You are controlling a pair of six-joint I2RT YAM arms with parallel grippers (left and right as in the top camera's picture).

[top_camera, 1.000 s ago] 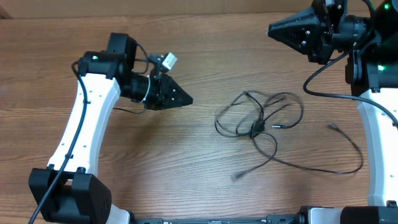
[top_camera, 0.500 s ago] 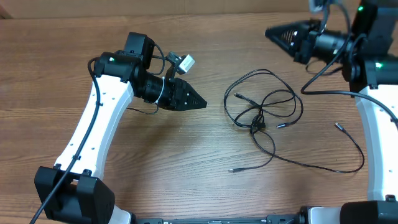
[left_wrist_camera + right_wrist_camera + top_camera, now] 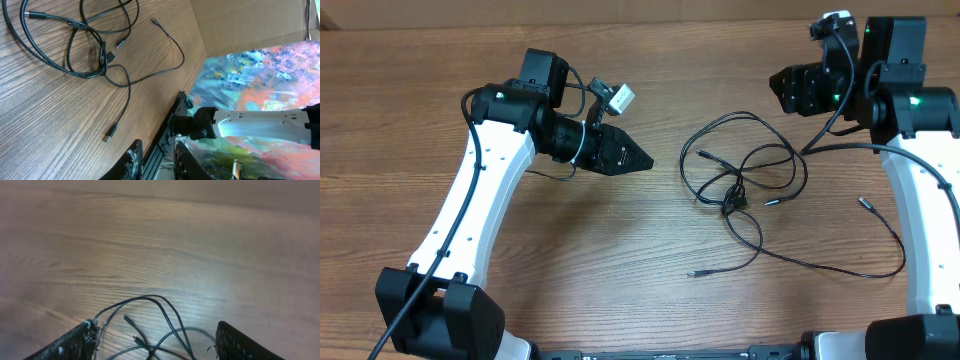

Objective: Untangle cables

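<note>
The left tool (image 3: 646,161) hangs over bare table (image 3: 570,260), well to the left of the cables (image 3: 734,196). Its fingers stand almost together, with only a slim gap in the wrist view, and nothing is in them.

The cables lie on the table between the two arms, nearer the right one, and neither arm touches them. They are partly spread but not sorted. Several loops overlap at the upper middle, and the strands cross at one dark knot (image 3: 731,207) low in the heap. From that knot one strand curls down to a free plug (image 3: 696,273). Another, longer one sweeps out to the right and curves back up to a plug (image 3: 863,202) lying on its own. So some ends are free, but the middle is a snarl, and I cannot count the strands in it.

The right tool (image 3: 782,88) hovers above and to the right of the loops. Its fingers are wide apart and empty, and its own view looks down on the top loops.

In my judgement most of the job is left: the crossing has to be pulled open and each strand laid apart.
</note>
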